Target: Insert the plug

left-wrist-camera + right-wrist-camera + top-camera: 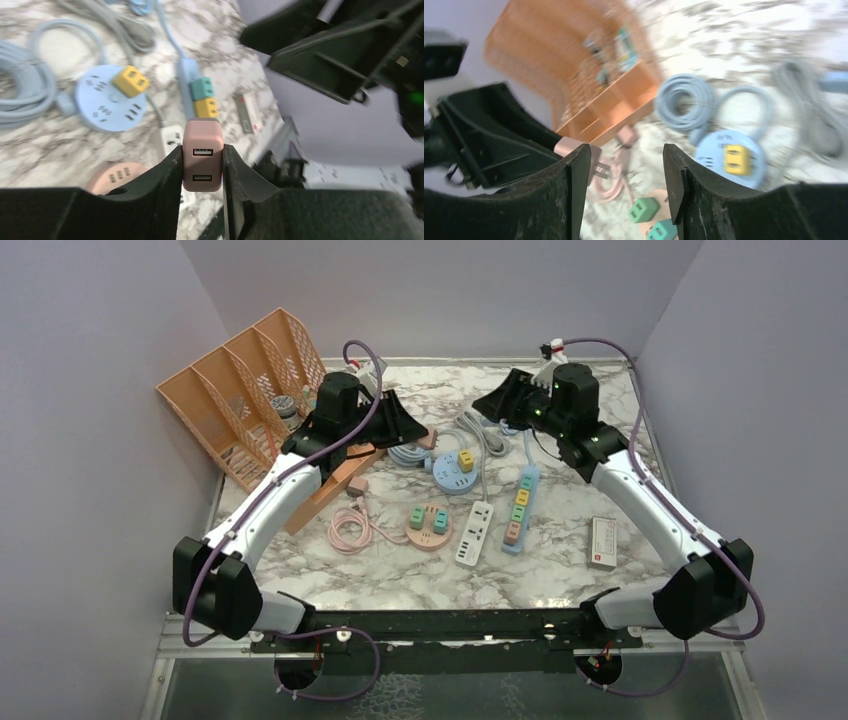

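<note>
I'm clamping the pink plug (202, 162) by its flat sides in my left hand (202, 150), above the worktop (45, 145). I'm judging it light, rigid and slick. My right hand (625, 150) is hanging open.

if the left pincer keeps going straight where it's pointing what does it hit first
Likely the yellow adapter on the blue power strip, just past the pink charger the left pincer holds. Depth is unclear, so the white strip may come first.

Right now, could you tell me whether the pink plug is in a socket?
Out. The left gripper holds the pink plug in the air, prongs bare.
</note>
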You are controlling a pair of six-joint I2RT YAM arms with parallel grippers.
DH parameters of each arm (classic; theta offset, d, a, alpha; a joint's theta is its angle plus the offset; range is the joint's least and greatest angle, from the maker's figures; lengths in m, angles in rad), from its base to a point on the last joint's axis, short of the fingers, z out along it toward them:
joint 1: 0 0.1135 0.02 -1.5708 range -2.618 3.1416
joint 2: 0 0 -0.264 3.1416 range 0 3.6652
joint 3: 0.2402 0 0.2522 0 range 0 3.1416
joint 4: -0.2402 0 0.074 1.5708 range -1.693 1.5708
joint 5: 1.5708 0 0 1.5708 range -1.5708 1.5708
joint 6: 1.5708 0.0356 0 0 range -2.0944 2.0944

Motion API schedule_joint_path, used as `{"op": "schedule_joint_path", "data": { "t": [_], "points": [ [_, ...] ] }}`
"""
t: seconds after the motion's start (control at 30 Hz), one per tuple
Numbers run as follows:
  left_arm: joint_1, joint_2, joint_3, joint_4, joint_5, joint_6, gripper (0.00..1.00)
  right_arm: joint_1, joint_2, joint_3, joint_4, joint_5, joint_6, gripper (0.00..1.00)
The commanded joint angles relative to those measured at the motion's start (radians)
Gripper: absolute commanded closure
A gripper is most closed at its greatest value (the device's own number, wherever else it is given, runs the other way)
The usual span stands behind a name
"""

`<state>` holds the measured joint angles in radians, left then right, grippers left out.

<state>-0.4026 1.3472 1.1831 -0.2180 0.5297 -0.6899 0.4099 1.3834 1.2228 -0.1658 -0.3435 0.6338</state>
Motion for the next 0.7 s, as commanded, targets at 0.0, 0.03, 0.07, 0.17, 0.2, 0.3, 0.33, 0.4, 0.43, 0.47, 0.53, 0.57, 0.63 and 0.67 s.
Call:
{"op": "schedule_joint_path", "data": {
  "t": [0.0, 0.03, 0.07, 0.17, 0.2, 0.3, 0.33, 0.4, 0.43, 0.47, 0.53, 0.57, 0.63, 0.67],
  "points": [
    [-0.068, 0.079, 0.022, -0.008, -0.276, -0.050, 1.00, -0.007, -0.108, -0.033, -0.215, 0.479, 0.062, 0.47],
    [-0.094, 0.099, 0.031, -0.011, -0.346, -0.058, 1.00, -0.007, -0.122, -0.043, -0.250, 0.514, 0.079, 0.47],
    [-0.120, 0.120, 0.044, -0.024, -0.415, -0.072, 1.00, -0.007, -0.133, -0.054, -0.268, 0.535, 0.087, 0.48],
    [-0.191, 0.186, 0.069, -0.063, -0.593, -0.101, 1.00, -0.007, -0.154, -0.080, -0.312, 0.560, 0.092, 0.50],
    [-0.209, 0.216, 0.078, -0.077, -0.642, -0.112, 1.00, -0.007, -0.156, -0.085, -0.323, 0.563, 0.092, 0.50],
    [-0.253, 0.276, 0.111, -0.112, -0.752, -0.146, 1.00, -0.008, -0.152, -0.086, -0.358, 0.566, 0.069, 0.51],
    [-0.266, 0.296, 0.125, -0.122, -0.782, -0.150, 1.00, -0.007, -0.150, -0.085, -0.366, 0.568, 0.057, 0.51],
    [-0.296, 0.328, 0.146, -0.137, -0.842, -0.156, 1.00, -0.006, -0.141, -0.081, -0.378, 0.577, 0.033, 0.51],
    [-0.306, 0.342, 0.155, -0.145, -0.861, -0.169, 1.00, -0.006, -0.136, -0.079, -0.379, 0.580, 0.018, 0.51],
    [-0.315, 0.347, 0.166, -0.162, -0.871, -0.192, 1.00, -0.007, -0.132, -0.077, -0.380, 0.583, 0.004, 0.51],
    [-0.326, 0.401, 0.199, -0.212, -0.884, -0.229, 1.00, -0.007, -0.124, -0.074, -0.388, 0.590, -0.008, 0.51],
    [-0.329, 0.421, 0.219, -0.239, -0.893, -0.244, 1.00, -0.007, -0.121, -0.077, -0.386, 0.586, -0.012, 0.51],
    [-0.340, 0.460, 0.263, -0.294, -0.918, -0.268, 1.00, -0.007, -0.121, -0.092, -0.372, 0.568, -0.018, 0.52],
    [-0.343, 0.479, 0.289, -0.324, -0.931, -0.274, 1.00, -0.007, -0.122, -0.102, -0.365, 0.558, -0.020, 0.52]
  ]
}}
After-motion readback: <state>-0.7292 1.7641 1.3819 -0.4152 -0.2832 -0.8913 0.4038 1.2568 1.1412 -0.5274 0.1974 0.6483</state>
